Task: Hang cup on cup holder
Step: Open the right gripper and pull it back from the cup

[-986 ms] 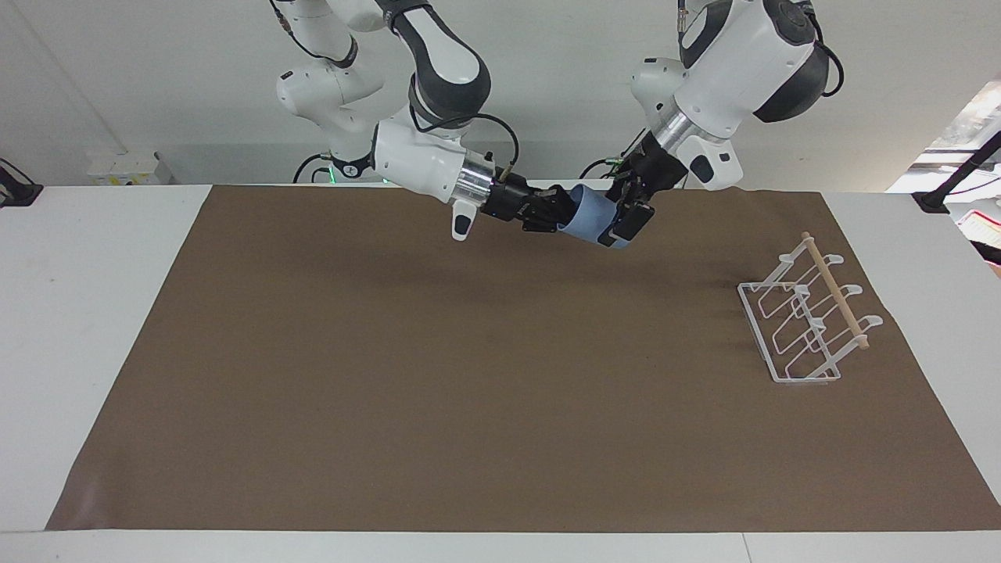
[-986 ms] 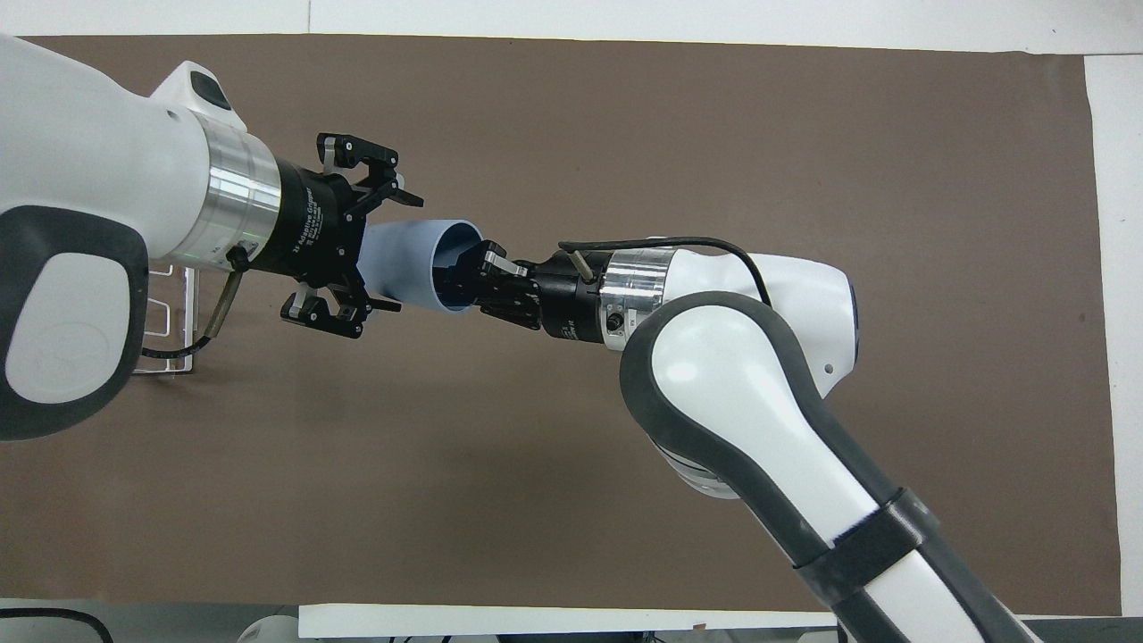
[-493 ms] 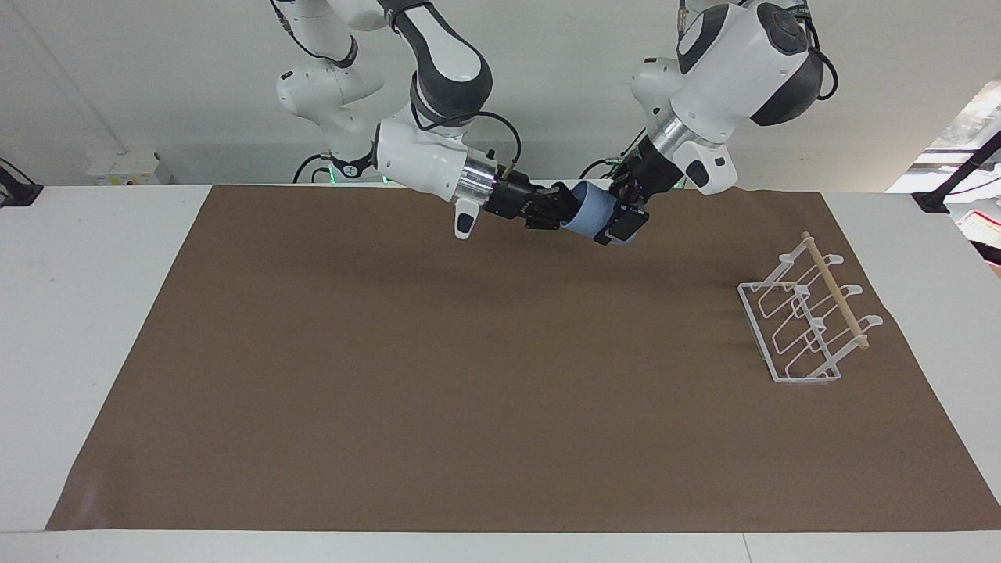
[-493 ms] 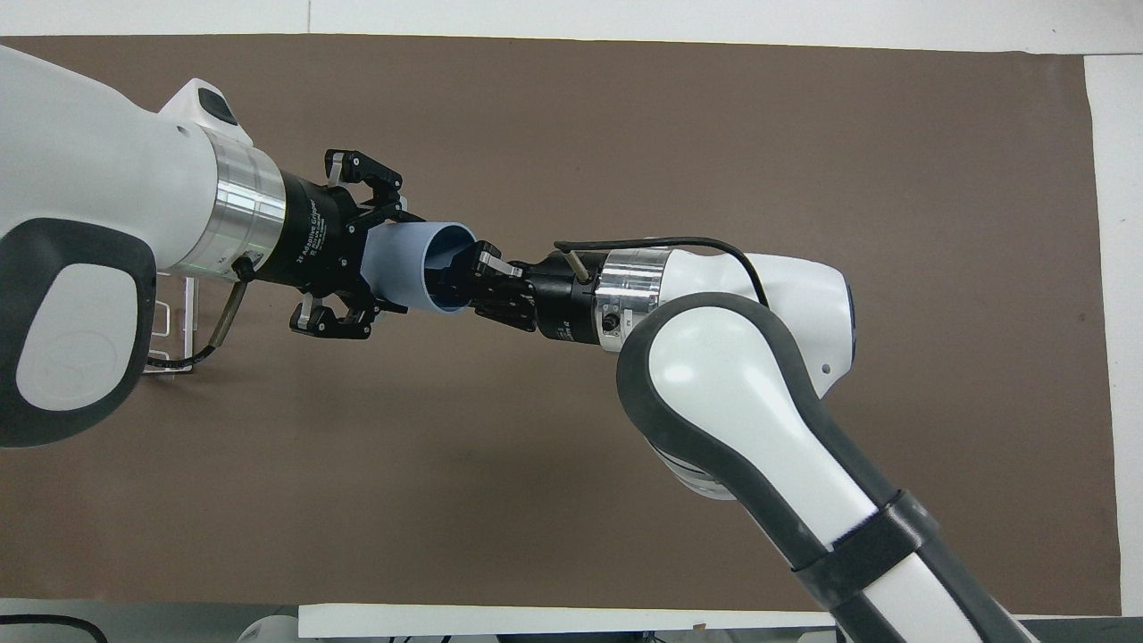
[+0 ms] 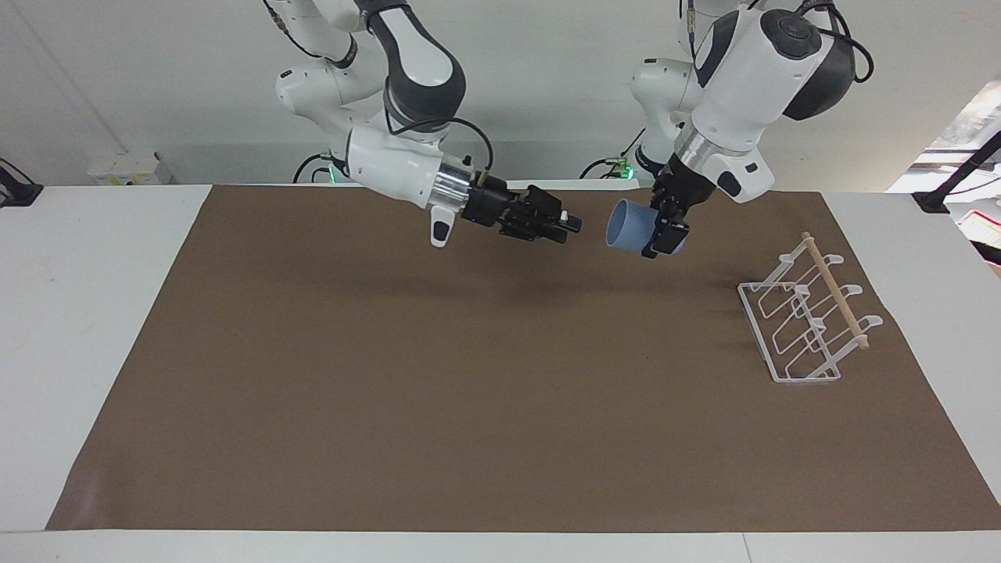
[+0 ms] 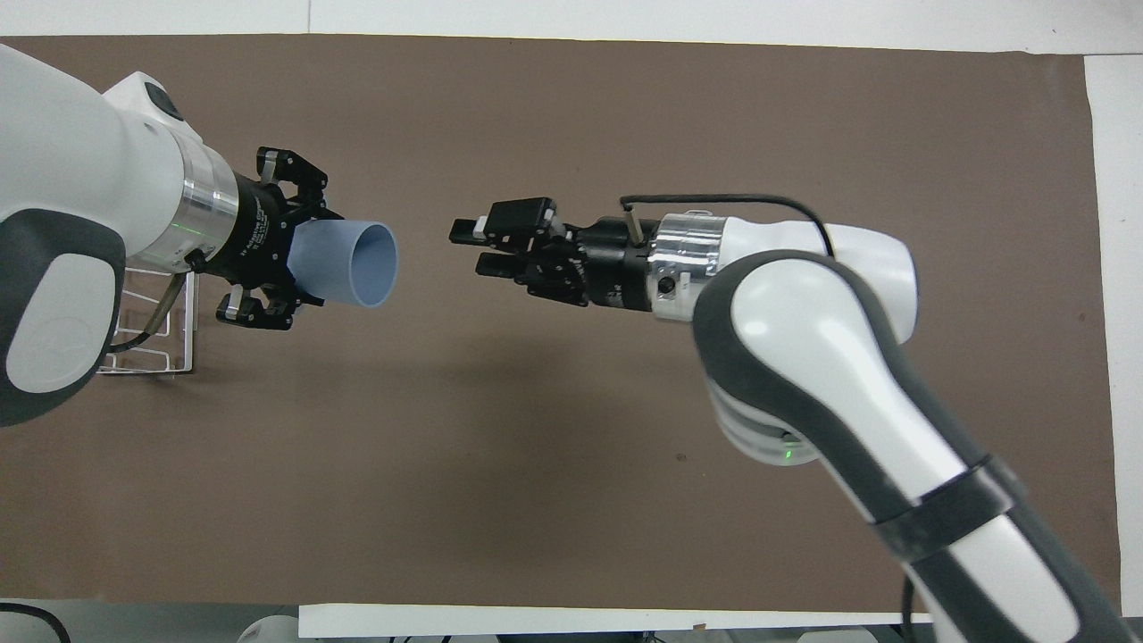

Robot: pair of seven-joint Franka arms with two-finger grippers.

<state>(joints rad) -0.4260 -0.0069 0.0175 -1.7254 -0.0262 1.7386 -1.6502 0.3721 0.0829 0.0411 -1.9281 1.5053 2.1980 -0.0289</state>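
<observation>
- I am seeing the cup (image 5: 630, 226) lying on its side in the air, its long axis running roughly level along the table's length, with the open mouth pointing toward the right arm's end and the narrower base buried in the left gripper (image 5: 663, 231).
- The left gripper is clamping the cup by its base end, fingers pressed on either side of the tapering wall, and it is hanging over the brown mat (image 5: 485, 375) between the table's middle and the cup holder (image 5: 805, 320).
- The right gripper (image 5: 569, 226) is hovering over the middle of the mat, empty, its fingers parted with a visible gap, pointing straight at the cup's mouth but well apart from it.
- The cup holder is standing on the mat toward the left arm's end, with its wooden dowel (image 5: 835, 291) lying across the top of the slanted prongs.
- The facing view is giving me the whole rack and the cup's height above the mat.
- The overhead view is hiding most of the rack under the left arm, leaving only a corner (image 6: 147, 344) showing, yet it is showing me the cup's hollow interior (image 6: 371, 265) and the gap between the right gripper's fingers (image 6: 487, 247) more plainly.
</observation>
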